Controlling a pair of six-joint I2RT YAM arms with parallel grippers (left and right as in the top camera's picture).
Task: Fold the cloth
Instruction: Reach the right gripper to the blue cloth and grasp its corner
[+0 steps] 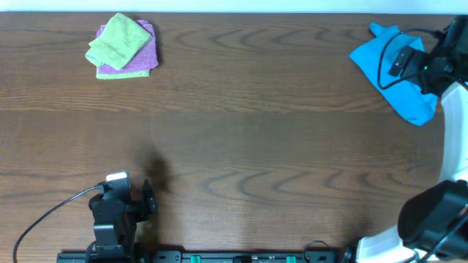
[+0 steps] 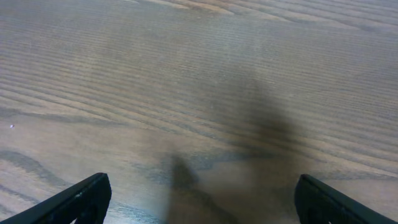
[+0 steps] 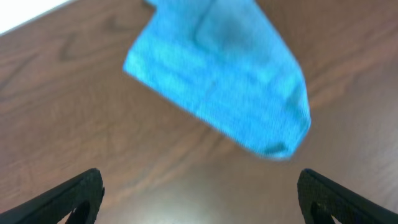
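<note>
The cloth point(image 1: 373, 62) lies at the far right end of the counter point(image 1: 256, 131), close to the back edge and well apart from the lime-green cloth point(image 1: 117, 40) stacked on the purple cloth point(image 1: 139, 64) at the far left. It is not spread flat: in the right wrist view it shows as a lopsided, partly doubled-over shape with one rounded, bunched end. The right gripper point(image 3: 199, 199) hovers above it with its jaws spread wide and nothing between them; the left gripper point(image 2: 202, 202) is likewise released and empty, over bare wood near the front edge. The cloth looks light, soft and limp, so it will probably sag and drape from whatever point is lifted rather than keep a shape, and its nap should give the pads good purchase. The best hold is likely a single-layer corner or hem along the straighter edge, not the bunched end, where two layers could be caught together.
</note>
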